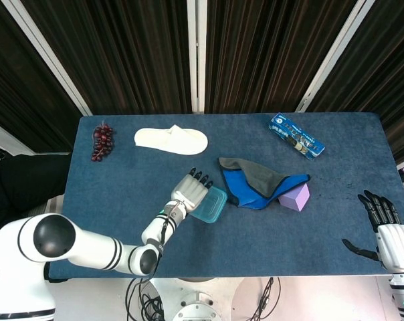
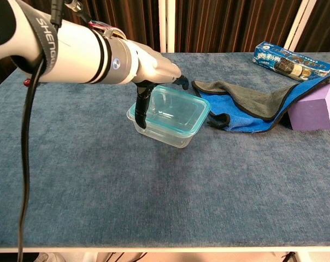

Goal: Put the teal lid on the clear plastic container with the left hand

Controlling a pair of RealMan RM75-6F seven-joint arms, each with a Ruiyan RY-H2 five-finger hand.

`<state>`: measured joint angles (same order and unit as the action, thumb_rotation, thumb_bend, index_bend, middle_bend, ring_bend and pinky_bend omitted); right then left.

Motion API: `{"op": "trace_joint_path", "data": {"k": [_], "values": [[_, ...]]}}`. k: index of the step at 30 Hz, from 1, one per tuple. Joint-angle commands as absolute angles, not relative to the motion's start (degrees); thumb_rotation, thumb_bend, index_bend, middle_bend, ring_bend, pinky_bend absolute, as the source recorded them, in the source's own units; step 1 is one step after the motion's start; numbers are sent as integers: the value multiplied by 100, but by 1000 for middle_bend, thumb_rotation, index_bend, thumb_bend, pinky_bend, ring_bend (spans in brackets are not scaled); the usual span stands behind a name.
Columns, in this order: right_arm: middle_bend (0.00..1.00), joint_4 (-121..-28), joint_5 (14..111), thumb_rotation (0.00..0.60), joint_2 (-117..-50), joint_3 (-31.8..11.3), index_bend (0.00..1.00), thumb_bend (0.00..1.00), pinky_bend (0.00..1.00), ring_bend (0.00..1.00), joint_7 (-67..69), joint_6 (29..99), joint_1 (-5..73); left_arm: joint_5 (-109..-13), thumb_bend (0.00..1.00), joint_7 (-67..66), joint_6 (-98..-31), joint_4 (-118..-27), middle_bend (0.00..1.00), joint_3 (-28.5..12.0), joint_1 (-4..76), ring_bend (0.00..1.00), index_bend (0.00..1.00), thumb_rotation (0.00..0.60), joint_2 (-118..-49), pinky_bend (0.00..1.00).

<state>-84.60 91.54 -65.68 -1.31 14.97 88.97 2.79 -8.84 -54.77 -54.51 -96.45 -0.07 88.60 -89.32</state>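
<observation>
A: Where's the lid (image 2: 170, 113) now?
B: It sits on the container (image 2: 166, 130), near the middle of the desk (image 2: 154, 207), a little toward the left edge. Its teal rim runs all round the top of the clear walls.

A: And the left hand (image 1: 191, 190)?
B: Over the container's left end. In the chest view the thumb hangs down against the near-left corner of the lid, and dark fingertips (image 2: 182, 82) show past the far edge. The fingers reach past the lid's far edge; I cannot tell whether they press on it or grip it.

A: The right hand (image 1: 382, 227)?
B: Only the head view shows it, over the desk's near-right corner. Fingers apart and straight, thumb out to the side, holding nothing.

A: What lies near the container?
B: A blue and grey cloth (image 2: 252, 106) just to its right, close but I cannot say touching. A purple block (image 2: 313, 108) lies at the cloth's right end, against it.

A: Farther off?
B: A blue packet (image 1: 296, 136) toward the far-right corner, a white slipper (image 1: 170, 140) by the far edge left of centre, and dark grapes (image 1: 102, 142) near the far-left corner.
</observation>
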Motion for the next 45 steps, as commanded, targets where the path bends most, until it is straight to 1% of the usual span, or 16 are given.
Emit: {"op": "trace_joint_path", "data": {"k": [1,4,7,10,13,18,32,45], "values": [[19,-8464,9159,600,-6565,-131,0,61,0,0,1503,8904,276,-1020,89,-5393,-5575,-9813,16,-51,8768,0,62,600,-8825,0],[19,-8450,9163,600,-6564,-130,0,61,0,0,1521,8916,270,-1463,89,-5140,-5765,-10173,16,-67,8539,0,63,600,-8580,0],[19,-8435,9170,600,-6573,-132,0,61,0,0,1537,8924,269,-2105,88,-4863,-5905,-10517,20,24,8239,0,81,600,-8341,0],[19,-8431,9175,600,-6589,-129,0,61,0,0,1530,8891,288,-2612,86,-4832,-5929,-10626,56,201,8058,0,150,600,-8291,0],[20,-8445,9193,600,-6600,-131,0,61,0,0,1511,8882,305,-2796,86,-4843,-5855,-10648,63,272,7977,0,157,600,-8367,0],[19,-8496,9177,600,-6564,-133,0,61,0,0,1465,8915,280,-2905,81,-4973,-5825,-10568,63,327,7920,0,157,600,-8540,0],[19,-8582,9169,600,-6550,-135,0,61,0,0,1377,8855,307,-2704,80,-5150,-5687,-10205,62,296,7822,0,157,600,-8842,0],[19,-8592,9161,600,-6534,-135,0,61,0,0,1377,8881,287,-2623,81,-5259,-5684,-10257,62,214,7798,0,156,600,-8829,0]]}}
